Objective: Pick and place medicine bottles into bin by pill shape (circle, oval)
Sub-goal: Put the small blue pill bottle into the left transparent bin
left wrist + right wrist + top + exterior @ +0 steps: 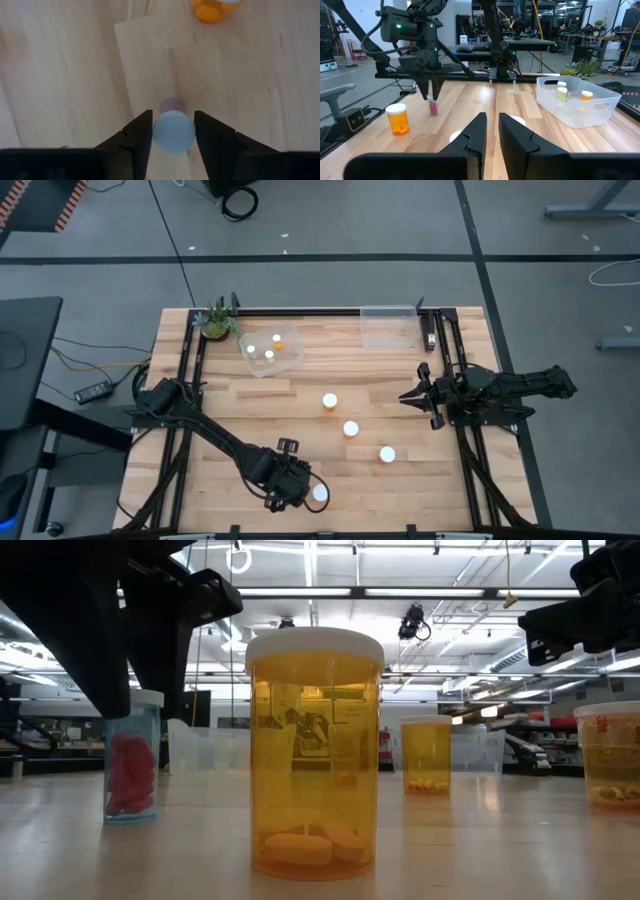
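Observation:
A small pale-blue bottle with red pills [132, 760] stands near the table's front edge, its cap [173, 131] between the fingers of my left gripper [310, 492]. Three white-capped orange bottles [329, 401] [350, 428] [387, 453] stand on their bases mid-table. The nearest one in the low view [314, 750] holds oval pills. A clear bin [252, 366] at the far left holds three bottles. A second clear bin [388, 327] stands at the far right. My right gripper [408, 396] hovers at the right, fingers together, empty. My left gripper pinches the blue bottle at its cap [173, 145] between its two fingers [142, 132]. The fingers come from above and point down, one on each side of the cap. In the low view the bottle stands upright with its base [130, 816] on the table.
A small potted plant [215, 320] stands at the far left corner beside the filled bin. Black rails [190, 380] run along the table's left, right and far edges. Bare wood lies between the mid-table bottles and the bins.

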`<state>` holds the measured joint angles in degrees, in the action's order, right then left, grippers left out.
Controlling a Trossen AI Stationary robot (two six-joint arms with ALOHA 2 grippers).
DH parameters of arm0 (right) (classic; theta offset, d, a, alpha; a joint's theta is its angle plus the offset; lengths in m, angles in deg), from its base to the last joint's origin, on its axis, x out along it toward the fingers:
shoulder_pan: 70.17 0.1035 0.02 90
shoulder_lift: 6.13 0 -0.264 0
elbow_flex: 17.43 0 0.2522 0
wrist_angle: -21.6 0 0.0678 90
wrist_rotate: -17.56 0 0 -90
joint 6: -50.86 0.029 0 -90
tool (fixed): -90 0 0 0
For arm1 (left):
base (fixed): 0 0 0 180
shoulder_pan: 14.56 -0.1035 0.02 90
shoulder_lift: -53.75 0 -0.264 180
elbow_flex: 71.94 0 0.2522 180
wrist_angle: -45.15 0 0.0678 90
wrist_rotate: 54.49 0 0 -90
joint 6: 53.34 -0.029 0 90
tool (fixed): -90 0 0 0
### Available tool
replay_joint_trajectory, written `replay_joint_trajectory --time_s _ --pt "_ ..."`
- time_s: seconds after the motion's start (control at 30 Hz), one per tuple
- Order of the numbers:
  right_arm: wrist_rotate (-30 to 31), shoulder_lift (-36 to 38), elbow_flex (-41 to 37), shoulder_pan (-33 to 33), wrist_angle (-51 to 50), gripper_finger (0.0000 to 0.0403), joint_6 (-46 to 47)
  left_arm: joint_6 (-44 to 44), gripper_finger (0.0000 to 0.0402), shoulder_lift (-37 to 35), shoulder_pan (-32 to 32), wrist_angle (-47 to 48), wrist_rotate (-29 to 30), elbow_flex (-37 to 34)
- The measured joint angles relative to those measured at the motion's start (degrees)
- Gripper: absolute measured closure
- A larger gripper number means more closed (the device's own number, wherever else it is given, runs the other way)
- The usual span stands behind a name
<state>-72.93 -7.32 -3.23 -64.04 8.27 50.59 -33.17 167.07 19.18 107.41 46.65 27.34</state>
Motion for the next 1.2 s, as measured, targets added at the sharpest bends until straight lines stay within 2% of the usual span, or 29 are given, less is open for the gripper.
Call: replay_joint_trajectory --time_s 0.17,0.4,0.7,0.83,1.0,1.2 --pt "0.0 0.0 0.0 0.0 0.0 0.0346 0.0 0.0 0.0278 0.0 0.0 0.0 0.0 0.0" --pt "0.0 0.0 0.0 0.0 0.0 0.0346 0.0 0.1 0.0261 -1.0 -0.5 0.1 0.0 0.0" --pt "0.0 0.0 0.0 0.0 0.0 0.0346 0.0 0.1 0.0278 -4.7 -3.4 3.5 0.1 0.0" --pt "0.0 0.0 0.0 0.0 0.0 0.0346 0.0 -0.5 0.0267 -6.9 -5.9 7.1 0.2 0.0" --pt "0.0 0.0 0.0 0.0 0.0 0.0346 0.0 -4.2 0.0273 -9.5 -9.8 12.7 1.1 0.1" --pt "0.0 0.0 0.0 0.0 0.0 0.0346 0.0 -8.4 0.0268 -11.3 -16.3 18.2 6.8 0.1"
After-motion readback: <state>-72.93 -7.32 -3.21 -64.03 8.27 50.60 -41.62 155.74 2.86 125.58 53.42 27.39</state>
